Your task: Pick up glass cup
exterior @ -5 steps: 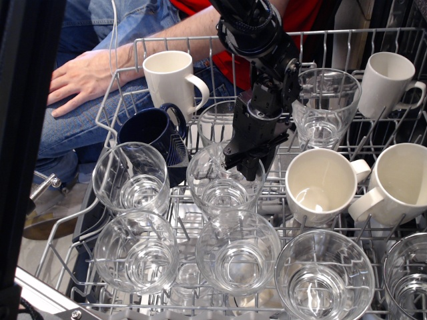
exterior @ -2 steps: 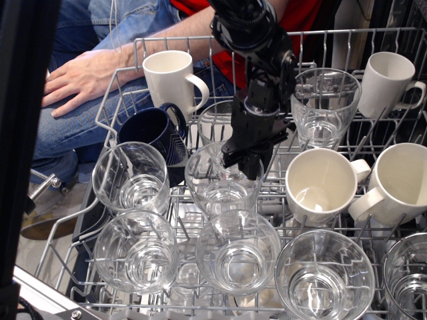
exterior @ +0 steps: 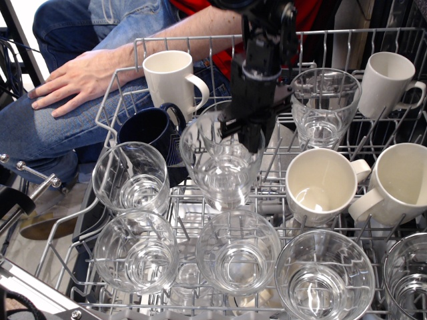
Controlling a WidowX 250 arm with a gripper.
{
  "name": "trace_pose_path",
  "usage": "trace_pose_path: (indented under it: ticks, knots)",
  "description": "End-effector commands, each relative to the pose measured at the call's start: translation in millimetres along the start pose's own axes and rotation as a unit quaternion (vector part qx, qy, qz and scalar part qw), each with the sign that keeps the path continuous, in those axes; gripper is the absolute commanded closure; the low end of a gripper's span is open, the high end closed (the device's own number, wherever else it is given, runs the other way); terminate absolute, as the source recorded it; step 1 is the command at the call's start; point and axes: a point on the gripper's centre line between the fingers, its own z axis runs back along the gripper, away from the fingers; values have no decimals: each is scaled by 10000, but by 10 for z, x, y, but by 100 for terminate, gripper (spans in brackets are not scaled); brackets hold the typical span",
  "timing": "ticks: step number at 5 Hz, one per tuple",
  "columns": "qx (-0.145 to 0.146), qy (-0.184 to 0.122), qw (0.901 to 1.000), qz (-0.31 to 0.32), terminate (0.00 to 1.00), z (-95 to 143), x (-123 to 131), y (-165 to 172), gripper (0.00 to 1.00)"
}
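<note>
My black gripper [exterior: 245, 137] comes down from the top centre and is shut on the far rim of a clear glass cup [exterior: 220, 163]. The cup hangs lifted above the wire dish rack [exterior: 120, 93], over the middle row. Several more clear glass tumblers stand upright in the rack: one at the left [exterior: 131, 179], three along the front [exterior: 136, 252] [exterior: 238, 251] [exterior: 325, 275], one at the back right [exterior: 325, 107], and one cut off at the right edge [exterior: 408, 277].
White ceramic mugs stand at the back left [exterior: 171, 80], the back right [exterior: 388, 81] and the right [exterior: 321, 185] [exterior: 399, 183]. A dark navy mug [exterior: 152, 133] lies left of the lifted cup. A person's hand [exterior: 77, 79] and jeans-clad leg rest just beyond the rack's left side.
The gripper has risen with the glass cup held by its rim, lifting it out of its slot in the middle row. The dark bar at the left edge is gone from view.
</note>
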Motion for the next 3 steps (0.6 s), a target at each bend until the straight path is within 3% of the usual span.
trace_pose_path:
  ticks: [1,2,3]
  knots:
    - [-396,-253,9985,-290,0,826,88,-27,100]
    - [-360,-275,9984,-352,0,1007,134,-33,100]
    - [-453,-464,9969,-455,100,1046,157,-42,100]
